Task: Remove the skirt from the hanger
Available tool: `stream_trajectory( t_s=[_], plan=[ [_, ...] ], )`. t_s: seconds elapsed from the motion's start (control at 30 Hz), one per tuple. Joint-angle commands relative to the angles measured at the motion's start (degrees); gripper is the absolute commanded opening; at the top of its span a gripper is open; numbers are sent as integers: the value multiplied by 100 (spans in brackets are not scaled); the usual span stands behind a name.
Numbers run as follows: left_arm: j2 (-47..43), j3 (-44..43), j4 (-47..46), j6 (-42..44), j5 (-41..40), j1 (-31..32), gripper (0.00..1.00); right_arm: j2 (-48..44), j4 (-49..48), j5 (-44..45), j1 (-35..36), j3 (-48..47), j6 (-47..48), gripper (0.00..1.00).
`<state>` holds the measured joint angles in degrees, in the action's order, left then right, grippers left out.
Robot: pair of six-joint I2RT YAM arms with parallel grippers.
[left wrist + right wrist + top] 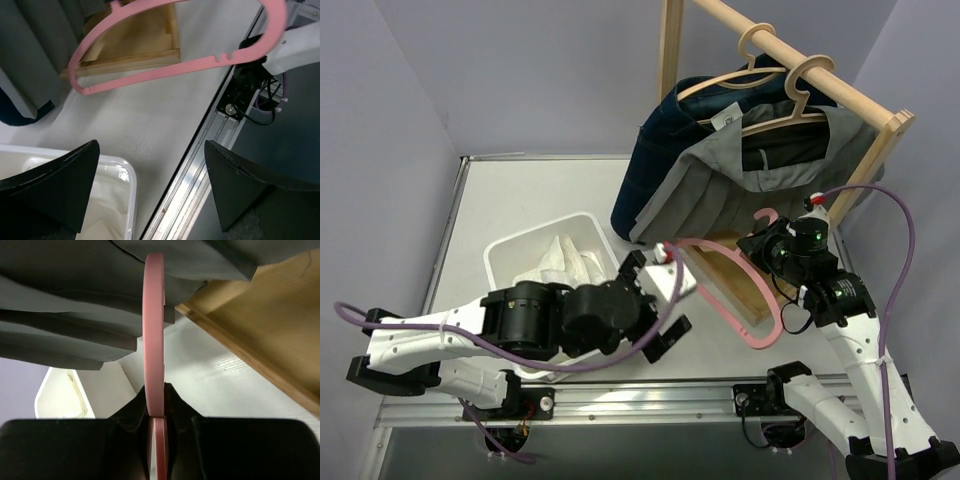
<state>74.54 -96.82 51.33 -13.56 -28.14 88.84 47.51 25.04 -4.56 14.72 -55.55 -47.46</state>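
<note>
The pink hanger is bare and held low over the table, in front of the wooden rack. My right gripper is shut on it near the hook; in the right wrist view its fingers pinch the pink bar edge-on. My left gripper is open with nothing between its fingers, just right of the white bin. White cloth, apparently the skirt, lies crumpled in the bin. In the left wrist view the open gripper hangs over the bin's corner, with the hanger beyond.
A wooden clothes rack stands at the back right, its base frame on the table under the pink hanger. A grey pleated garment and a navy one hang on wooden hangers. The table's metal rail runs near my left gripper.
</note>
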Motion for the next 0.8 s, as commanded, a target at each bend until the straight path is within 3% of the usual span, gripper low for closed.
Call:
stream_trajectory(
  t_s=[0.0, 0.13, 0.33, 0.77],
  plan=[
    [262, -257, -537, 872, -964, 537, 94, 57, 361, 745, -31, -113, -966, 0],
    [850, -688, -413, 1180, -1333, 880, 94, 119, 607, 922, -22, -246, -1037, 0],
    [1386, -1199, -607, 1347, -1431, 898, 94, 40, 686, 930, -4, -290, -1221, 0],
    [1844, -1876, -598, 1637, -781, 1004, 94, 101, 1047, 1378, 57, -614, -1195, 0]
  ],
)
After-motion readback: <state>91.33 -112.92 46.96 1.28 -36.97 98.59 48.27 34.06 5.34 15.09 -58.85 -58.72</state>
